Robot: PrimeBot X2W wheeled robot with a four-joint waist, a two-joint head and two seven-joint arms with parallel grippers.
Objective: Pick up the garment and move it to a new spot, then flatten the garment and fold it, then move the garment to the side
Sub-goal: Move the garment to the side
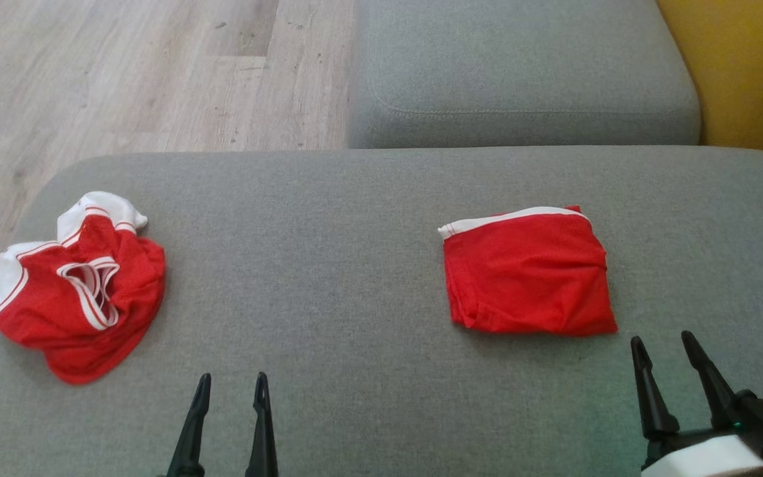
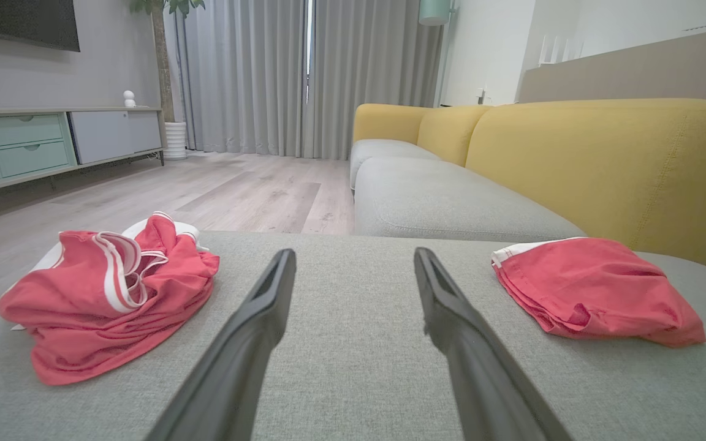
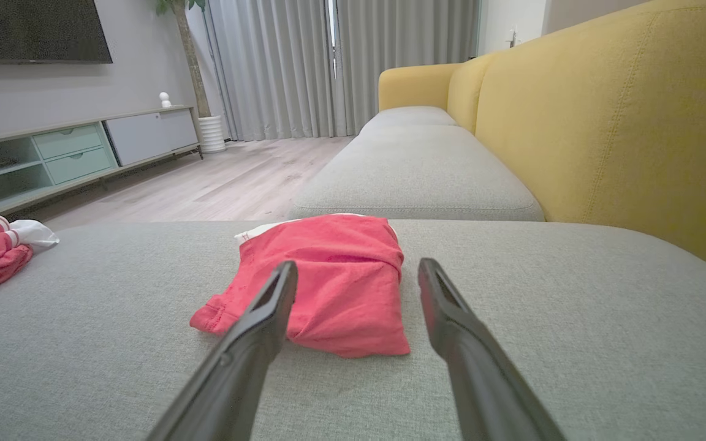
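2 red garments lie on the grey cushion (image 1: 328, 265). The folded garment (image 1: 528, 275) lies right of centre in the head view as a compact rectangle with a white band along its top edge; judged from this, 1 fold cycle is complete. The crumpled garment (image 1: 77, 285) lies bunched at the left edge of the frame, well apart from the folded one; for it, pick-up, relocation, flattening, folding and setting aside all appear outstanding. The left gripper (image 1: 232, 376) shows at lower centre-left, jaws spread wide and empty. The right gripper (image 1: 661, 338) shows at lower right, jaws likewise wide and empty, fingertips just below the folded garment's lower right corner, not touching it.
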